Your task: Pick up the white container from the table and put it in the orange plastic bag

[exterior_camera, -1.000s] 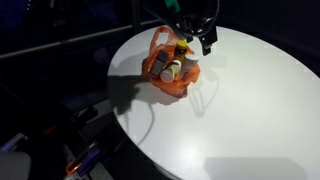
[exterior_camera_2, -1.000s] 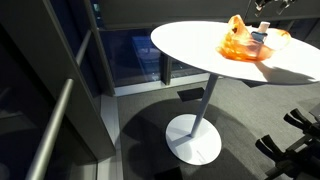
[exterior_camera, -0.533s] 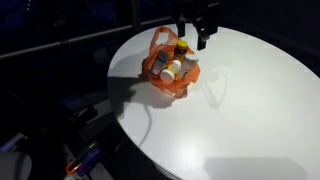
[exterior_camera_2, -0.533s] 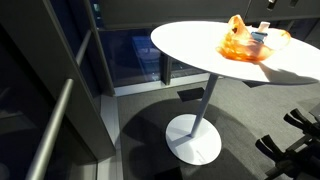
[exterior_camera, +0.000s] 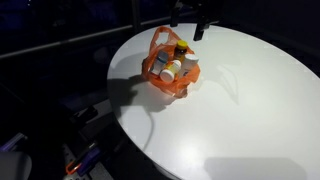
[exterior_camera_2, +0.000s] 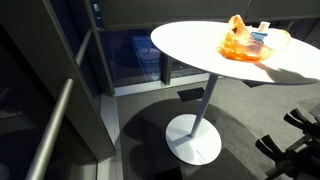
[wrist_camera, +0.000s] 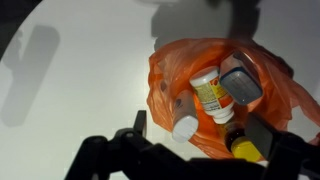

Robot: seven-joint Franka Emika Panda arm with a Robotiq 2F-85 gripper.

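The orange plastic bag stands on the round white table and also shows in the exterior view. It holds several bottles. In the wrist view the white container with a yellow label lies inside the bag, next to a grey-lidded tub, a white-capped bottle and a yellow-capped bottle. My gripper hangs above the bag, open and empty. In an exterior view the gripper is high over the bag's far side, partly cut off by the top edge.
The table stands on a single pedestal with a round base. A glass wall and a handrail are beside it. Dark equipment lies on the floor at the corner.
The gripper has risen from just above the bag toward the top of the view. The bag and its bottles have not moved.
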